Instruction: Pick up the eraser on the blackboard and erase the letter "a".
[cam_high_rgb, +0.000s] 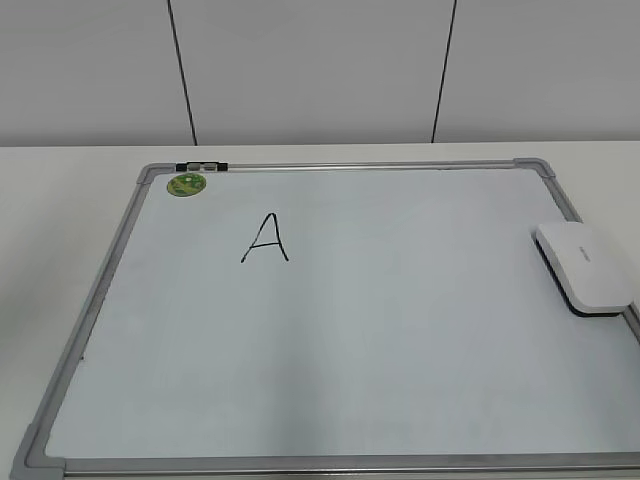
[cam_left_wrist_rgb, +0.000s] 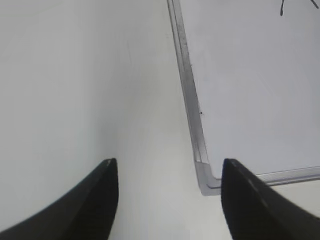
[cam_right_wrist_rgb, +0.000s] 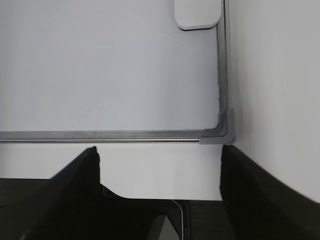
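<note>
- Nearest to me in the right wrist view are the two dark fingers of my right hand (cam_right_wrist_rgb: 160, 200), spread wide with nothing between them, hanging over the near right corner of the whiteboard (cam_right_wrist_rgb: 220, 134) and the white counter (cam_right_wrist_rgb: 275, 75) beside it.
- Likewise my left hand (cam_left_wrist_rgb: 167, 200) hangs wide open and empty over the counter, just outside the board's near left corner; neither hand shows in the exterior view.
- The eraser (cam_high_rgb: 583, 268) lies flat on the board against its right frame, white top up, dark underside showing as a thin edge; my right wrist camera sees only its near end (cam_right_wrist_rgb: 197, 14), straight ahead of my right hand and well apart from it.
- I judge the task to be at its very start: the eraser is untouched and nothing is grasped.
- The only writing I can see is a tall, angular "A" (cam_high_rgb: 265, 240) in black marker on the left half of the board; I find no small rounded letter "a" in any view.
- My next move, as I read it, is to carry the right hand forward along the right frame, lower it over the eraser and close across its narrow width.
- A round green magnet (cam_high_rgb: 186, 184) and a small dark-and-white clip (cam_high_rgb: 201, 166) sit at the board's far left corner, well clear of my path.
- Nothing stands between hand and eraser; the raised frame touching its outer side may crowd one finger.
</note>
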